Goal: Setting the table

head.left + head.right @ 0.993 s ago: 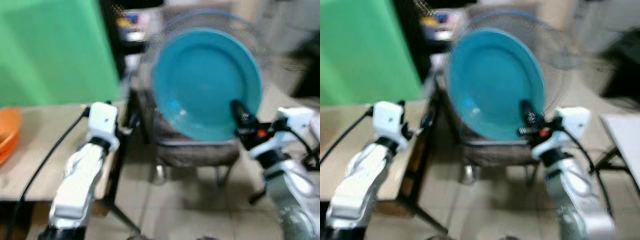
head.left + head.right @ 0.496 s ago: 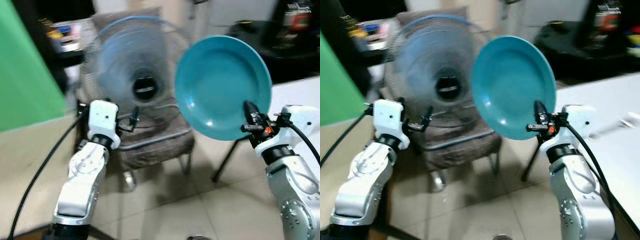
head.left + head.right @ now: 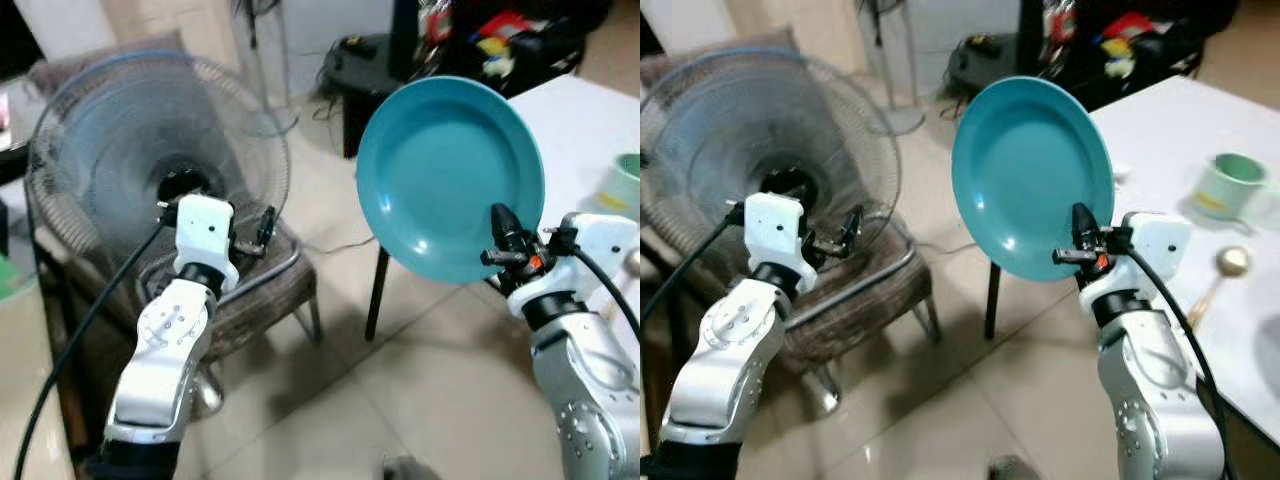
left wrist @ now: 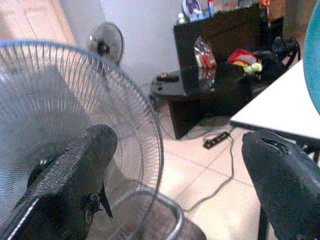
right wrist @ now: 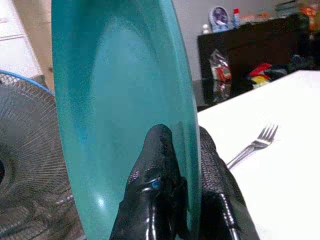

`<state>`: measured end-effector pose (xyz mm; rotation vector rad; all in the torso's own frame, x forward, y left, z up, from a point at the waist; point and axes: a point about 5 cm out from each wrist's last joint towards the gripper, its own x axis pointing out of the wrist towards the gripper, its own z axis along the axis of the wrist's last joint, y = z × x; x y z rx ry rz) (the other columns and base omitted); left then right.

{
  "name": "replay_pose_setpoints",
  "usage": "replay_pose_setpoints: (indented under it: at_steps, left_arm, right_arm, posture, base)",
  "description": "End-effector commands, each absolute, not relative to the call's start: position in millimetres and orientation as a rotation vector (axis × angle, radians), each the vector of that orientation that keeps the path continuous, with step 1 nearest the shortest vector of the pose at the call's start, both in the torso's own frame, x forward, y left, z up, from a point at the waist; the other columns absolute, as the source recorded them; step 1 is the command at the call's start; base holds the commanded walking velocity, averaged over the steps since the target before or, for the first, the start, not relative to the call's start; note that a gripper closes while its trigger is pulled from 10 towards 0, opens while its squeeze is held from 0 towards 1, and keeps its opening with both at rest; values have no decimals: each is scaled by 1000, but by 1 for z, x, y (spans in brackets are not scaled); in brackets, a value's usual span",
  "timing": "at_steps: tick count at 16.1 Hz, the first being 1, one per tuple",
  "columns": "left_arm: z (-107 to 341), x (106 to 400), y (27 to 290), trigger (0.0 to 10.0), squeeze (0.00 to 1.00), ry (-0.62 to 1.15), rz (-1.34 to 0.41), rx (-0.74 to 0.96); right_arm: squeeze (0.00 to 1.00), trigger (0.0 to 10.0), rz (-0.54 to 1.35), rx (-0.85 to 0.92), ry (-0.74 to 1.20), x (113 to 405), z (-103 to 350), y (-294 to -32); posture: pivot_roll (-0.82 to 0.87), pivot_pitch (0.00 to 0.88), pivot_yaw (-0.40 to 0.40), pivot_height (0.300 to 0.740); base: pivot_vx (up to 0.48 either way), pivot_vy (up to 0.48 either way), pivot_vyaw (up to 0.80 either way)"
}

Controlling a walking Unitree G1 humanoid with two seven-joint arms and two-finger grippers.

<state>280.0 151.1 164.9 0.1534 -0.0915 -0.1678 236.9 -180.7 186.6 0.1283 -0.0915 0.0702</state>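
Note:
A teal plate (image 3: pixel 450 175) stands upright in the air, held by its lower rim in my right gripper (image 3: pixel 497 232), which is shut on it. Up close, the right wrist view shows the plate (image 5: pixel 120 100) pinched between the two black fingers (image 5: pixel 157 170). A white table (image 3: pixel 1200 180) lies at the right with a green mug (image 3: pixel 1225 185), a spoon (image 3: pixel 1225 265) and a fork (image 5: pixel 252 145) on it. My left gripper (image 3: pixel 262 228) is raised at the left in front of a fan, open and empty, its fingers (image 4: pixel 75 170) spread wide.
A large standing fan (image 3: pixel 150 150) sits on a brown cushioned chair (image 3: pixel 255 290) at the left. A dark cabinet (image 4: pixel 220 55) with clutter stands behind, with a power strip (image 4: pixel 215 140) on the tiled floor (image 3: pixel 400 400). A small black stool (image 3: pixel 360 60) is farther back.
The camera has swung right: the green panel and left tabletop are almost out of view, the white table with mug and spoon has come into view. The plate stays gripped and upright.

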Motion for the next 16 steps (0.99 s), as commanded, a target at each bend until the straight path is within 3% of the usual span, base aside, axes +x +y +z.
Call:
replay_pose_setpoints:
  at_steps: [1, 7, 14, 16]
  left_arm:
    - [164, 280, 152, 10000, 0, -86, -160, 159]
    - [163, 280, 157, 10000, 0, -80, -158, 182]
    - [163, 285, 157, 10000, 0, -71, -185, 209]
    - [167, 287, 160, 10000, 0, -88, -198, 264]
  right_arm:
    - [0, 10000, 87, 116, -136, 237, 196, -177]
    - [0, 10000, 106, 69, -113, 238, 192, -169]
    - [0, 10000, 61, 127, -61, 233, 185, -171]
    - [0, 10000, 27, 164, -32, 232, 180, -172]
  posture:
    - [3, 0, 102, 740]
    - [12, 0, 103, 740]
    - [9, 0, 131, 740]
    - [14, 0, 139, 740]
  base:
    - [0, 0, -800]
    - [0, 0, -786]
    - [0, 423, -776]
    - [0, -240, -775]
